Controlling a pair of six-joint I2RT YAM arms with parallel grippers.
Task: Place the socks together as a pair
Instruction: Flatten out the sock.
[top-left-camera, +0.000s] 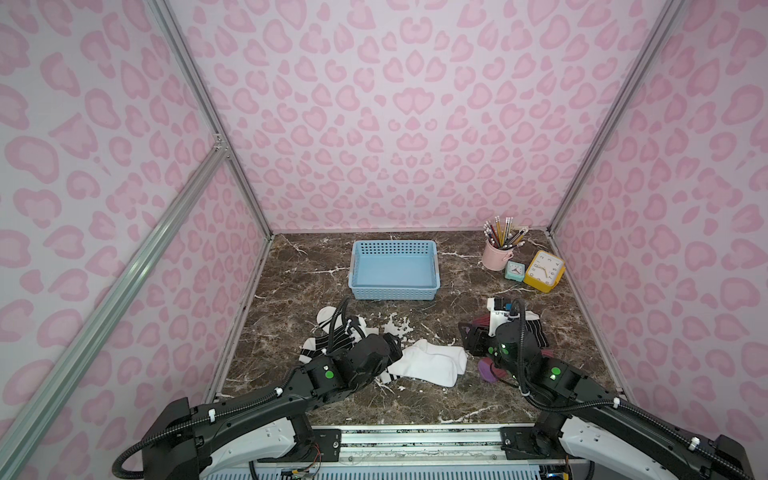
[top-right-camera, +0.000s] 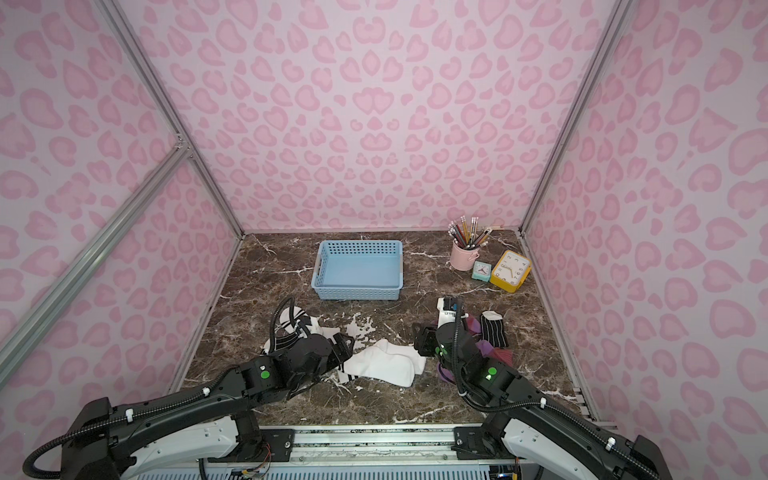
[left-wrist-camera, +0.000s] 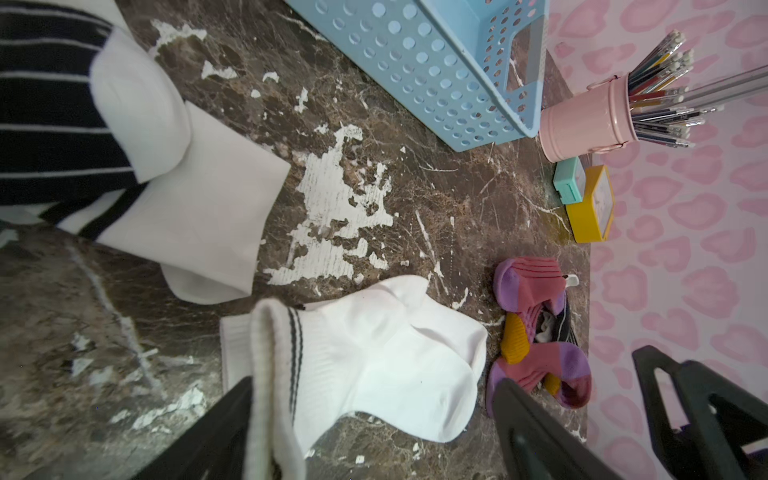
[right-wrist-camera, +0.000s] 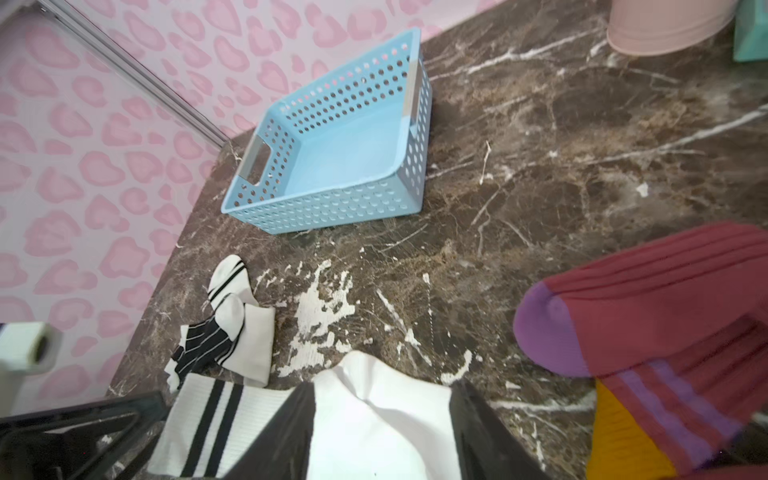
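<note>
Nearest the viewer, both arms reach in over the table (top-left-camera: 415, 405) edge.

Left gripper (left-wrist-camera: 374, 386): jaws stand wide apart and clamp nothing. The ribbed cuff of the white socks (left-wrist-camera: 374, 357) merely drapes over one finger.

Right gripper (right-wrist-camera: 382, 390): jaws partly apart, in the air near the toe end of the same white socks. They pinch no fabric.

Location: the white socks lie overlapped at 6 o'clock on the table, between the two grippers. At 8 o'clock, a black striped sock (right-wrist-camera: 203, 349) lies heaped with other banded white socks (right-wrist-camera: 253, 340). At 4 o'clock lie the maroon socks (left-wrist-camera: 536, 282) and a second black striped sock (top-right-camera: 493, 328). The blue basket (top-left-camera: 394, 293) at 12 o'clock holds nothing.

Handling, in my judgement: light, limp, stretchy and not fragile, though the layers will slide over each other. The best hold is the ribbed cuff, pinching both layers together.

Writing: only the numerals on the yellow clock (top-left-camera: 543, 271) at 2 o'clock can be read. No brand is legible on any sock.
</note>
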